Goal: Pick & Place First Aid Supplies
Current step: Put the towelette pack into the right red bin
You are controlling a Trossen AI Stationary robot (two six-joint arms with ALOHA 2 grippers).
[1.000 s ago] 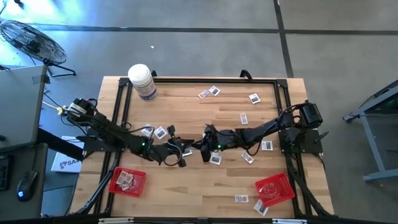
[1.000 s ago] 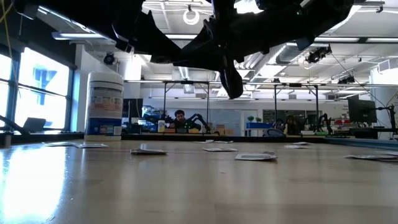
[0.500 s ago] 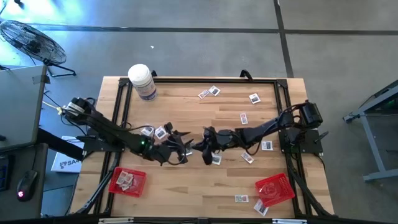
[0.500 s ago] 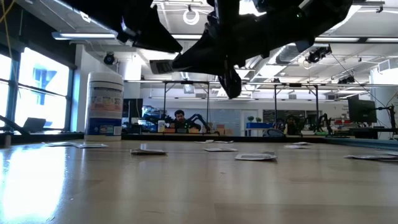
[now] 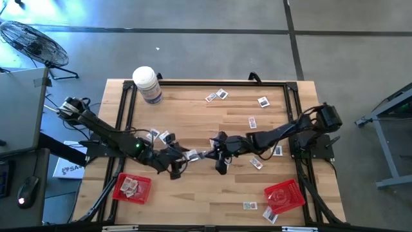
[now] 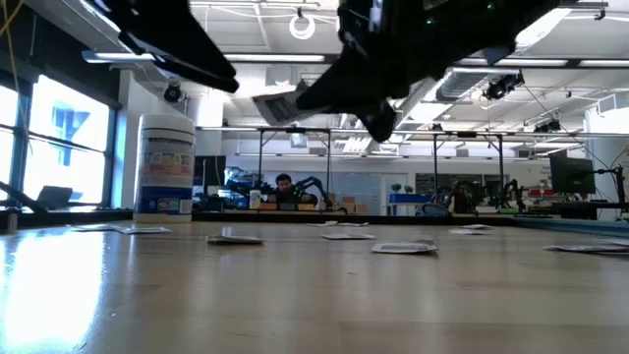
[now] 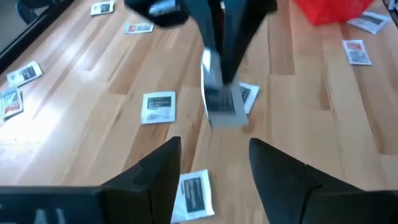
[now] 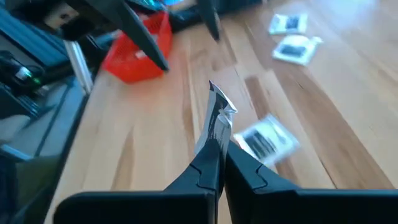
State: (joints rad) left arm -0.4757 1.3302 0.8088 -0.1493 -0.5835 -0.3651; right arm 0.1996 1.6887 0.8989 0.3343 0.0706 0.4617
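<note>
Red tray (image 5: 131, 188) w/ few packets (image 5: 131, 186), left side.

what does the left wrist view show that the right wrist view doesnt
Only the left wrist view: the right gripper seen head-on, pinching a packet above the table.

Only the right wrist view: the left arm's red tray holding packets, and the held packet edge-on.

Both: that packet in the shut right gripper, loose packets on wood.
</note>
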